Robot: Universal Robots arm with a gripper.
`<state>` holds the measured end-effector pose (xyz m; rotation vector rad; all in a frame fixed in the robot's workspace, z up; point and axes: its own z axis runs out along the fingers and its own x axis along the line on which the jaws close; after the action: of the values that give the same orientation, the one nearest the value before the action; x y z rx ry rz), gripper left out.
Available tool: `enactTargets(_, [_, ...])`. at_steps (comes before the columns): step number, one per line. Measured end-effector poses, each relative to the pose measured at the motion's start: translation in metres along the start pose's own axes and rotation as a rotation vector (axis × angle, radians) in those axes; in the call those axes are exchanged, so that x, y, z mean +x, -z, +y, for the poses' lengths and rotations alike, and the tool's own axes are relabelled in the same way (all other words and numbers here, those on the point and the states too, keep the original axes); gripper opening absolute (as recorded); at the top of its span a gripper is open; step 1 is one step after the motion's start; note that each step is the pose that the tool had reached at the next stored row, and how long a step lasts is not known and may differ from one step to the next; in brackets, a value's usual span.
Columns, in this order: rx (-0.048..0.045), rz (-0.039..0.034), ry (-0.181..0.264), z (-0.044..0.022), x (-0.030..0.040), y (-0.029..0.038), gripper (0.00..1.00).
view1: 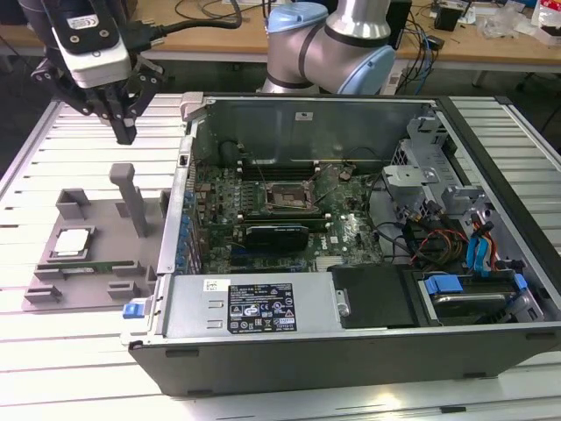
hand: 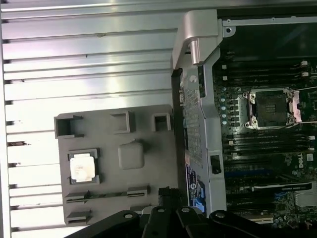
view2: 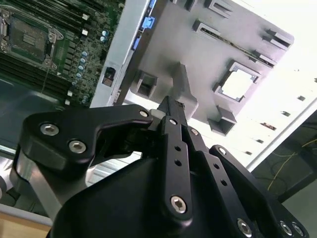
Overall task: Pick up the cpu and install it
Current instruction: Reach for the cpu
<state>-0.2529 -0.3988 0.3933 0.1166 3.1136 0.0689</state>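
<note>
**Light, stiff chip sits in its holder, with the tool hanging above**

The cpu (view1: pixel 72 243) lies flat, silvery plate up, in a square recess of the grey holder (view1: pixel 96 219). The holder rests on the slatted desk (view1: pixel 53 368), just beside the open computer case (view1: pixel 351 338) on the exterior view's left.

The chip looks thin, rigid and very light. Its metal top is probably slick, and its underside and green rim are probably delicate. A grasp across two opposite edges therefore seems safest, kept level and with modest force. The recess walls hug it closely, so there appears to be little room for fingers.

The tool (view1: pixel 125 133) hovers above the holder, near its upright post (view1: pixel 131 197) and well apart from the chip. Its fingers are drawn together with nothing between them.

The holder also carries a thin strip (view1: pixel 88 265) in a slot near the chip, and its other pockets look unfilled. Inside the case, the socket (view1: pixel 287 195) sits on the green board with its dark middle apparently bare. The long black expansion card (view1: pixel 276 235) lies just in front of it.
</note>
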Motion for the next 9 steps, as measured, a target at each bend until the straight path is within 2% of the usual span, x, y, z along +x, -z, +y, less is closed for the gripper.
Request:
enactTargets(2, [0.0000, -0.0001, 0.000, -0.0004, 0.0048, 0.0001, 0.11])
enactTargets(3, [0.0000, 0.0000, 0.000, -0.0009, 0.0123, 0.0003, 0.11])
enactTargets(4, [0.0000, 0.0000, 0.000, -0.0011, 0.0150, 0.0004, 0.11])
enactTargets(9, [0.0000, 0.0000, 0.000, -0.0018, 0.0237, 0.0006, 0.11])
